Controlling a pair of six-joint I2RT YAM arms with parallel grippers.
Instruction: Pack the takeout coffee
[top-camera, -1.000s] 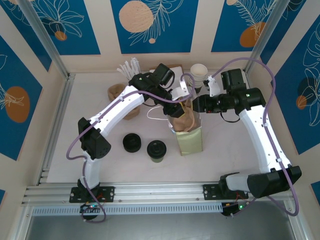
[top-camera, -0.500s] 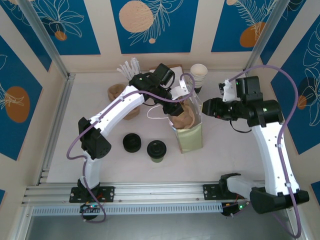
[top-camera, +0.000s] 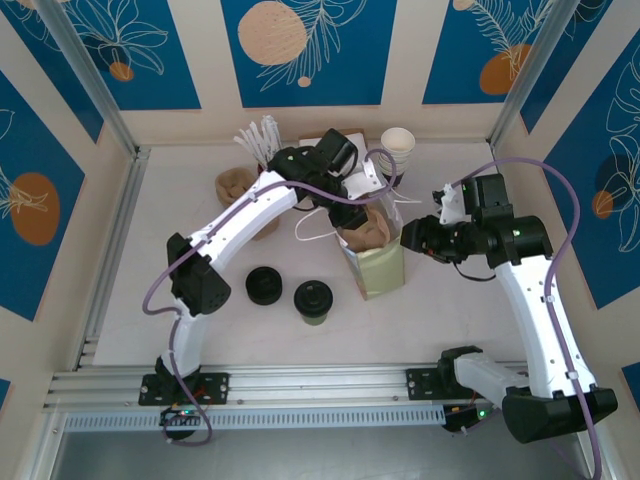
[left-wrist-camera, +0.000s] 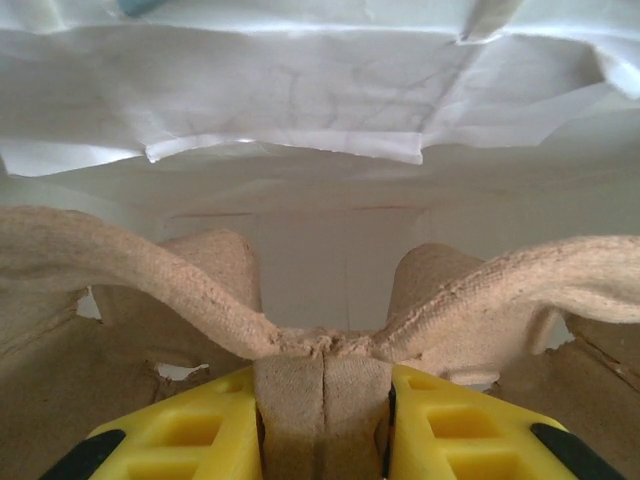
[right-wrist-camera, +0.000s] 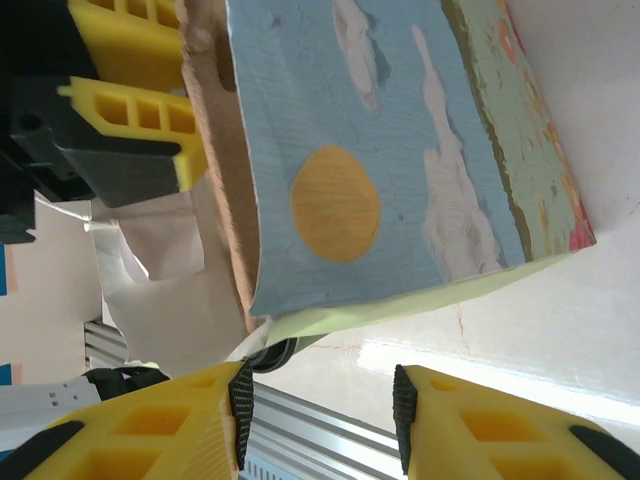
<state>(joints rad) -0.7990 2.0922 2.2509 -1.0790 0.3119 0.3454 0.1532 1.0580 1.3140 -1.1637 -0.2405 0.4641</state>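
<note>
Now, seen from above, the left gripper (top-camera: 362, 205) reaches down into the open mouth of the paper bag (top-camera: 381, 272), which stands upright near the middle of the table (top-camera: 450, 310); in its wrist view the yellow fingers (left-wrist-camera: 190, 440) are pressed together on the centre ridge of a brown pulp carrier (left-wrist-camera: 150, 285), whose two arms curve up and away to either side, with the bag's crumpled white lining behind; the right gripper (top-camera: 413, 238) hangs just beside the bag's right side, and from its own camera its fingers (right-wrist-camera: 150, 430) stand apart with nothing between them, facing the bag's blue panel and its orange disc; the takeout coffee (top-camera: 313, 299), a green cup under a round black lid, stands upright on the table to the near left of the bag, close to it but not touching, and apart from both grippers; just left of the coffee sits a low stack of black lids (top-camera: 264, 285); a stack of lidless cream cups (top-camera: 397, 148) stands at the far edge of the table, behind the bag
</note>
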